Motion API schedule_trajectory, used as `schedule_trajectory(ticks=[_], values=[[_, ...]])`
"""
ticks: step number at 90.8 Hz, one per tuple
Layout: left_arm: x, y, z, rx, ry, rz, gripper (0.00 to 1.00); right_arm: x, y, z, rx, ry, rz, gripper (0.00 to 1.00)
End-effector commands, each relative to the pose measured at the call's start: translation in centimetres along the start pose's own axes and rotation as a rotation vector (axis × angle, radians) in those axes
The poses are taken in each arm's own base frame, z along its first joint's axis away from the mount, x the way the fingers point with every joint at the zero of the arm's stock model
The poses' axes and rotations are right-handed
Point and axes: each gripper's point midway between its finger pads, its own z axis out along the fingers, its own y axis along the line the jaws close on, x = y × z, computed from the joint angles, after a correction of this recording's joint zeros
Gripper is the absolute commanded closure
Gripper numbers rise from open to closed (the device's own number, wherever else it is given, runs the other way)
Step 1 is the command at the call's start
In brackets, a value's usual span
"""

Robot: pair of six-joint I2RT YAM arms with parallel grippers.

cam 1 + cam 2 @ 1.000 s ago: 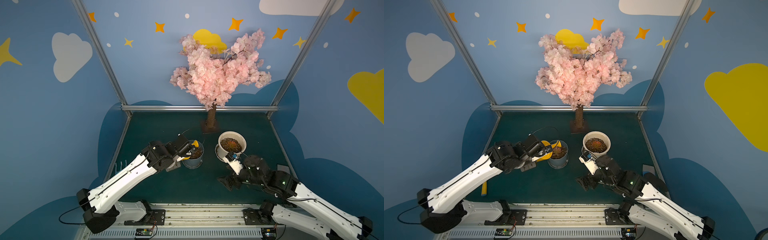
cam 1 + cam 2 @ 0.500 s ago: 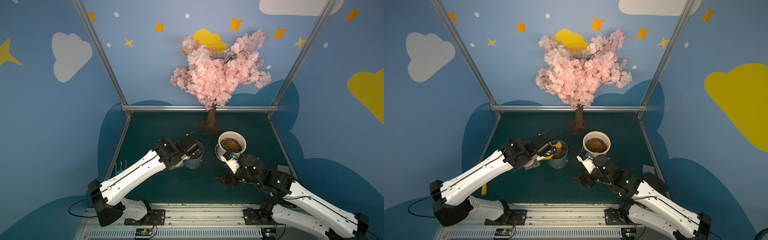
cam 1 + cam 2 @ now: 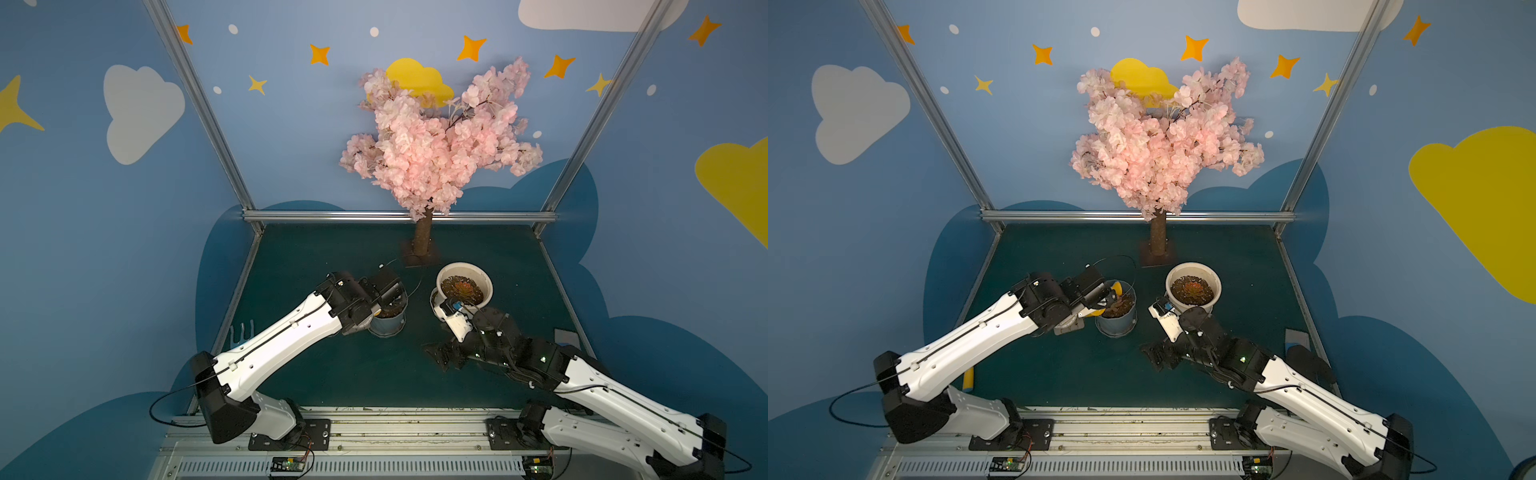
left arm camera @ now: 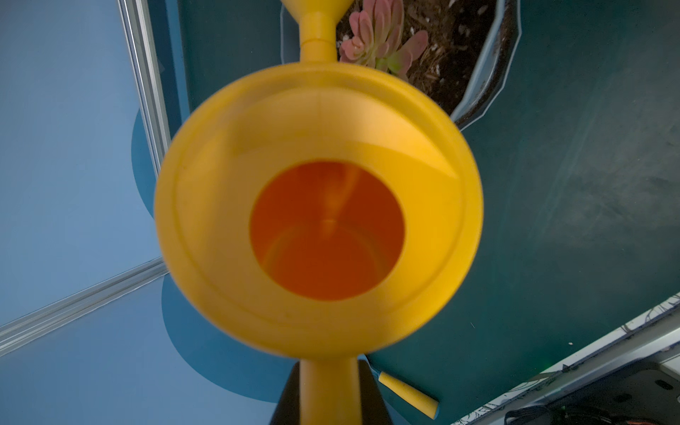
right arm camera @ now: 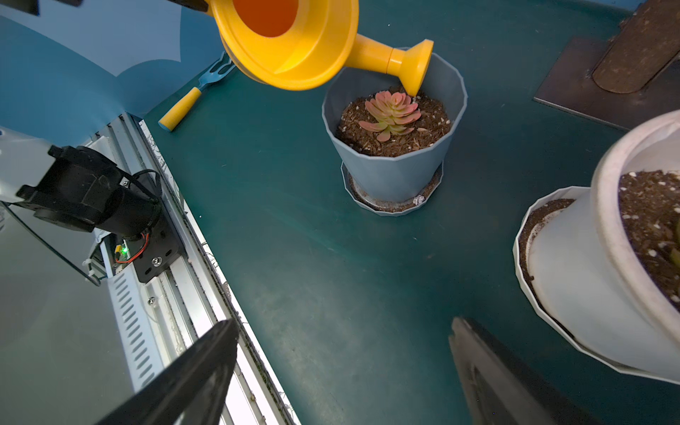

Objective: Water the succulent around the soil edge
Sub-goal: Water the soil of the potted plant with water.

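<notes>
The pink succulent [image 5: 390,112] grows in dark soil in a blue-grey faceted pot [image 5: 390,165] on a saucer, left of centre on the mat. My left gripper [image 4: 329,368] is shut on the handle of a yellow watering can [image 4: 316,220]. The can [image 5: 294,44] hangs tilted above the pot, its spout head [image 5: 415,66] tipped down over the soil at the rim, beside the succulent. No water shows. In a top view the can [image 3: 1115,291] peeks out past the left gripper [image 3: 1100,297]. My right gripper [image 5: 344,325] stands open and empty over bare mat, near the front.
A white pot [image 3: 463,286] with a reddish plant stands right of the blue-grey pot [image 3: 388,322], close to my right wrist. The pink blossom tree's trunk [image 3: 424,245] rises behind both pots. A small rake with a yellow handle [image 5: 191,99] lies at the mat's left edge.
My left arm has reached further forward and brought the can in over the blue-grey pot. The right arm has drifted slightly left, its jaws still wide.
</notes>
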Motion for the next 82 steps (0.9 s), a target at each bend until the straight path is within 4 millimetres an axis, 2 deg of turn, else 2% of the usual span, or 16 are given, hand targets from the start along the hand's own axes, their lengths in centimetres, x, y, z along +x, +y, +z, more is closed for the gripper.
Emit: schedule_trajectory(ticks=[1, 42, 82], values=[[0.4, 1.3, -0.4, -0.042, 0.017, -0.018, 0.97, -0.4, 0.1, 0.1, 0.000, -0.027, -0.015, 0.04], [1.0, 1.5, -0.8, -0.041, 0.022, -0.027, 0.97, -0.3, -0.5, 0.7, 0.032, -0.005, -0.023, 0.04], [2.3, 1.8, -0.9, -0.051, 0.052, -0.038, 0.97, -0.6, -0.6, 0.8, 0.040, -0.006, -0.016, 0.04]])
